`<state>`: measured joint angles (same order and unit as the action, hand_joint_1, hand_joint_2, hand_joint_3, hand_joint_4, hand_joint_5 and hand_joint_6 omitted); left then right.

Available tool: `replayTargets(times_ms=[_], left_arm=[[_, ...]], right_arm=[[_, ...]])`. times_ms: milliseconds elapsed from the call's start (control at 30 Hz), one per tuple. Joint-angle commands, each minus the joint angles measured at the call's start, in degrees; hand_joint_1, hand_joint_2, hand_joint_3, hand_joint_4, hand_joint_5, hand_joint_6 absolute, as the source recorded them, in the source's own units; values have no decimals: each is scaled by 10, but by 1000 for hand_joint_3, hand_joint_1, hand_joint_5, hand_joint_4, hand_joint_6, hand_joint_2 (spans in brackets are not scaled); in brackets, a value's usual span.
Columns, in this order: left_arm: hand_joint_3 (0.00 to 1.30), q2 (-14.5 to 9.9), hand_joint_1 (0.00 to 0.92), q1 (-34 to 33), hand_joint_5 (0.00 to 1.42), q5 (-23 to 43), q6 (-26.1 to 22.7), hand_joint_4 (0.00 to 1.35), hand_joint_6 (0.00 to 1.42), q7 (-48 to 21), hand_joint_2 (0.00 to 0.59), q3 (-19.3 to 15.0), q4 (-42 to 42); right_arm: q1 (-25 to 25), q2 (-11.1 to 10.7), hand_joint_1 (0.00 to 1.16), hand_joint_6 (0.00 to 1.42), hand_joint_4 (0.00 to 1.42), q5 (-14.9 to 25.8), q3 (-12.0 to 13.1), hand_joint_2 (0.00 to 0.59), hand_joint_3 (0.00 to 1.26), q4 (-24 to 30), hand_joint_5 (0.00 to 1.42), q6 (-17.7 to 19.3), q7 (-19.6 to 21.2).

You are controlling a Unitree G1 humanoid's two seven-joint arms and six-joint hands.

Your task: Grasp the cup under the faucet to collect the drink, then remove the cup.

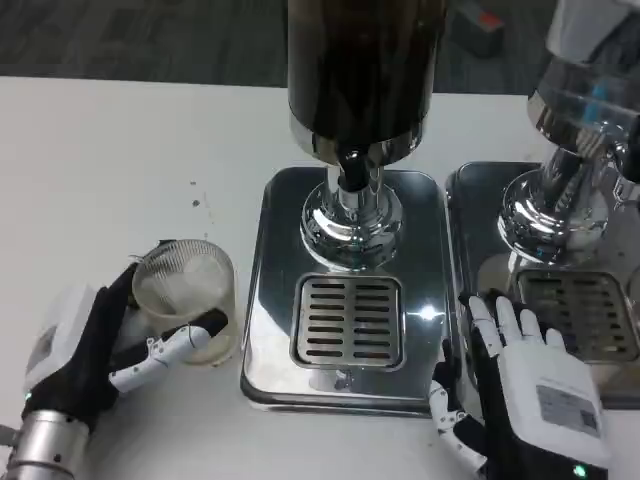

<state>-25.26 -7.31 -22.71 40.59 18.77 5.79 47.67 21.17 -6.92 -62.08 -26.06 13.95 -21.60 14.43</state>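
On the far left we have the left hand (85, 345) wrapped around the cup (187, 300), black-and-white fingers curled across its front and the palm against its left side, still closing, with no firm hold yet. The cup is clear and ribbed, tilted on the white table (100, 170) just beside the left edge of the dispenser base (265, 300), not under the faucet (352, 180). Moving to the middle, we see the dark tank (360, 70) above a chrome column, and below it the slotted drip grate (347, 320). Further right, the right hand (520, 385) lies flat, fingers spread and holding nothing, its fingertips resting between the first base and a second dispenser (560, 200), at the edge of that one's grate (580, 315).
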Motion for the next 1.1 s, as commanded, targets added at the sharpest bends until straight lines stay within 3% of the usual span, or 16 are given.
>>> replayTargets(times_ms=[33,333,600,1100], left_arm=[[431,3,346,13,746,-7,-1,518,781,18,101,-1,1],[567,3,360,16,863,-18,19,647,849,75,112,-5,-3],[613,7,382,14,906,-26,24,697,872,97,113,-7,-1],[758,6,549,5,1033,-41,33,867,1003,134,71,-6,-6]], right_arm=[[2,3,380,0,0,5,0,554,73,7,0,-2,-4],[-2,3,385,1,0,9,2,554,74,4,0,-1,-4],[-3,1,388,2,0,10,3,554,74,4,0,-1,-5],[-6,5,389,2,0,12,5,554,74,2,0,-3,-1]])
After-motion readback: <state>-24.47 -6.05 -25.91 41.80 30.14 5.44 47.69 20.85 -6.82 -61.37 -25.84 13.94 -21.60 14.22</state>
